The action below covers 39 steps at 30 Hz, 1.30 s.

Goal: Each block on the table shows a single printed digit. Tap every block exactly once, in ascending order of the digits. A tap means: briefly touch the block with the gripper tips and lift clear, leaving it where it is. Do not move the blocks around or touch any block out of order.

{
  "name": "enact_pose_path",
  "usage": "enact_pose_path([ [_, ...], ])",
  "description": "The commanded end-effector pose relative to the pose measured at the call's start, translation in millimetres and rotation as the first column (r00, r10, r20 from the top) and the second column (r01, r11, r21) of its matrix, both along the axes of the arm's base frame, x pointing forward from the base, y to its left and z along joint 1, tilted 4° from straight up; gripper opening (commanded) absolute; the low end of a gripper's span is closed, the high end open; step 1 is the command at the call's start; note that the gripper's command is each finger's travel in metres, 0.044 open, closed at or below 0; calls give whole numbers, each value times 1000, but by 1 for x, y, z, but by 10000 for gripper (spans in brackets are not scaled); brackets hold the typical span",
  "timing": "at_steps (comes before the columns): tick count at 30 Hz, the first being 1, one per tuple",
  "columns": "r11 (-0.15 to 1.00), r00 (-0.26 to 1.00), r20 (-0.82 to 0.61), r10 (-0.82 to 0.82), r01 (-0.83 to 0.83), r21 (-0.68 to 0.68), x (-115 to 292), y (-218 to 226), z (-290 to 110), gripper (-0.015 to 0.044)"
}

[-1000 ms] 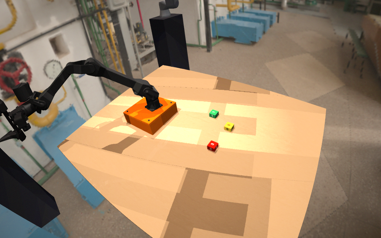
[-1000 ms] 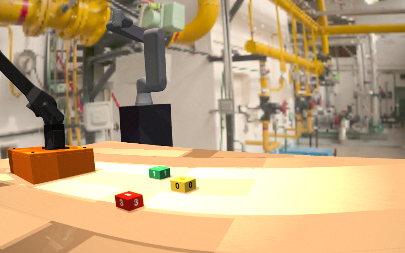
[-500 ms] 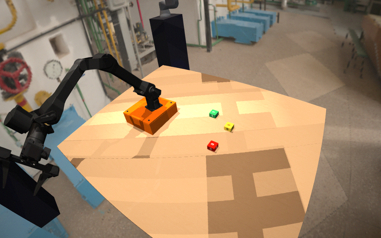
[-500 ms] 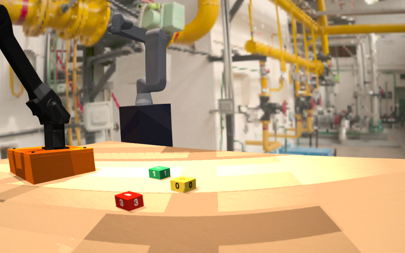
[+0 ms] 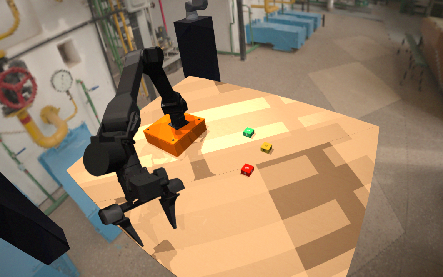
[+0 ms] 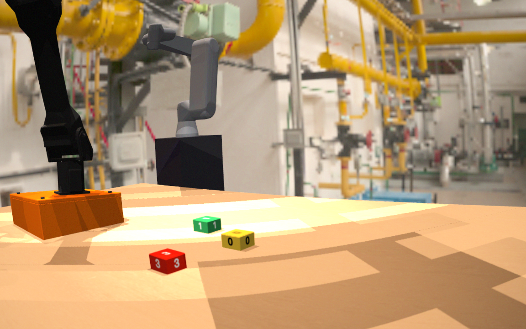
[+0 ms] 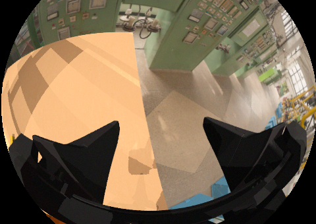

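Observation:
Three small blocks lie on the wooden table [image 5: 319,213] [image 6: 379,262] [image 7: 75,88]: a yellow block marked 0 [image 5: 266,147] [image 6: 237,239], a green block marked 1 [image 5: 248,132] [image 6: 207,224] and a red block marked 3 [image 5: 247,169] [image 6: 167,260]. They stand apart from one another to the right of the arm's orange base [image 5: 175,135] [image 6: 66,210]. My gripper [image 5: 157,236] [image 7: 162,124] is open and empty. It hangs above the table's near left edge, far from all three blocks, fingers pointing down. Only a sliver of the yellow block shows in the wrist view.
A black pedestal [image 5: 197,48] [image 6: 189,161] carrying a grey arm stands behind the table's far edge. A dark slab [image 5: 9,213] juts in at the lower left. Blue machine blocks [image 5: 64,151] stand on the floor beside the table's left edge.

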State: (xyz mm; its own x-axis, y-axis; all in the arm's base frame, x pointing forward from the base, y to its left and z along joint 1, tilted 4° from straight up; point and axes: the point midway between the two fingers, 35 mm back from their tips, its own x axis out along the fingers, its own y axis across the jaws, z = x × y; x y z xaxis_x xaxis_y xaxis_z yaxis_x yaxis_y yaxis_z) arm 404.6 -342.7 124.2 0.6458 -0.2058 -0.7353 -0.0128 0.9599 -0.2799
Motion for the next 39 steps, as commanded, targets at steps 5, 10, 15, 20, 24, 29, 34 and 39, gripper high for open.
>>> enact_pose_path([
  [5, 974, 969, -233, 80, -26, 225, 19, 157, -20, 400],
  [10, 955, 891, -431, 141, -8, 296, -6, 263, -28, 400],
  [15, 961, 769, -617, 167, 12, 275, -56, 346, -28, 400],
  [20, 965, 745, -646, 166, 12, 263, -66, 358, -27, 400],
  [24, 965, 745, -646, 166, 12, 263, -66, 358, -27, 400],
  [29, 965, 745, -646, 166, 12, 263, -66, 358, -27, 400],
  [34, 965, 745, -646, 166, 12, 263, -66, 358, -27, 400],
  [39, 965, 745, -646, 166, 12, 263, -66, 358, -27, 400],
])
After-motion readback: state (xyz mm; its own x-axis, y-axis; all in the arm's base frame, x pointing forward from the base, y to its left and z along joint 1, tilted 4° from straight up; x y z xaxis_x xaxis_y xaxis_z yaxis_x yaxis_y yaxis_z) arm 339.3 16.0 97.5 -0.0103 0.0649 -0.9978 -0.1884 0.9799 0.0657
